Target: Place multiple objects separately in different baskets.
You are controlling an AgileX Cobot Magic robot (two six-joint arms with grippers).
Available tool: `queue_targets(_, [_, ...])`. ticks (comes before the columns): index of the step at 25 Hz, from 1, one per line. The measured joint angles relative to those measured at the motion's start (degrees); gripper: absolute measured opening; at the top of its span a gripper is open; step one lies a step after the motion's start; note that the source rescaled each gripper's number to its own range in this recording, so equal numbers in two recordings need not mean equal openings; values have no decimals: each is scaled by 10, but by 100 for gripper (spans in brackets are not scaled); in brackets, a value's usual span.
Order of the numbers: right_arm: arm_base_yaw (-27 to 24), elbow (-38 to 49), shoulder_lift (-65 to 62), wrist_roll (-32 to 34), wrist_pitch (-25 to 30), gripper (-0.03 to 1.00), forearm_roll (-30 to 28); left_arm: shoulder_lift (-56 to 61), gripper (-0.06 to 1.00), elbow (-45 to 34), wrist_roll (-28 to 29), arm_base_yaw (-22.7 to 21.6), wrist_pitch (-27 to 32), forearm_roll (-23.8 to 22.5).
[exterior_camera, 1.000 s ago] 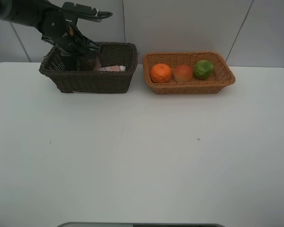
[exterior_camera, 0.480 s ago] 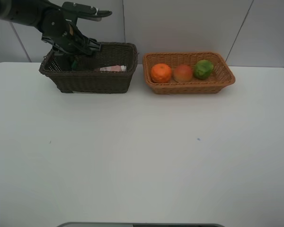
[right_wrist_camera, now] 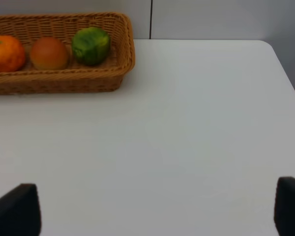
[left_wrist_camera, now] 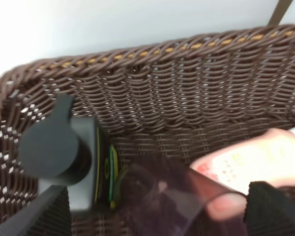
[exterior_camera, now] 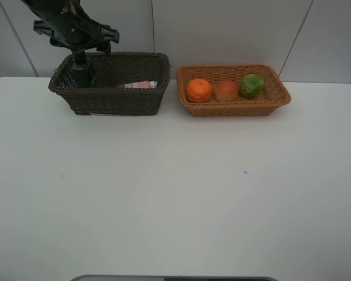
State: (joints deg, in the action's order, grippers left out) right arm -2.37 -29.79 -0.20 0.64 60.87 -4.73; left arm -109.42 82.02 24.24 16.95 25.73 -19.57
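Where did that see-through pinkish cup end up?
The translucent cup is inside the dark brown basket, seen in the left wrist view, lying between the dark green pump bottle and the slim pink bottle, just below the open left gripper.

A white desk (exterior_camera: 175,193) fills most of the frame, with a few tiny dark specks on its surface. Behind it, along the top, stands a pale panelled wall (exterior_camera: 222,29) with dark seams.
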Motion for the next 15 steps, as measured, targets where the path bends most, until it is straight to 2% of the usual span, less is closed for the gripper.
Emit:
queue_targets(7, [0, 0, 0, 0, 0, 100, 0, 113, 92, 1, -81, -7, 124, 78])
queue_targets(13, [0, 0, 0, 0, 0, 100, 0, 216, 92, -7, -107, -61, 249, 83])
queue_targets(15, [0, 0, 0, 0, 0, 100, 0, 260, 92, -25, -119, -77, 273, 82])
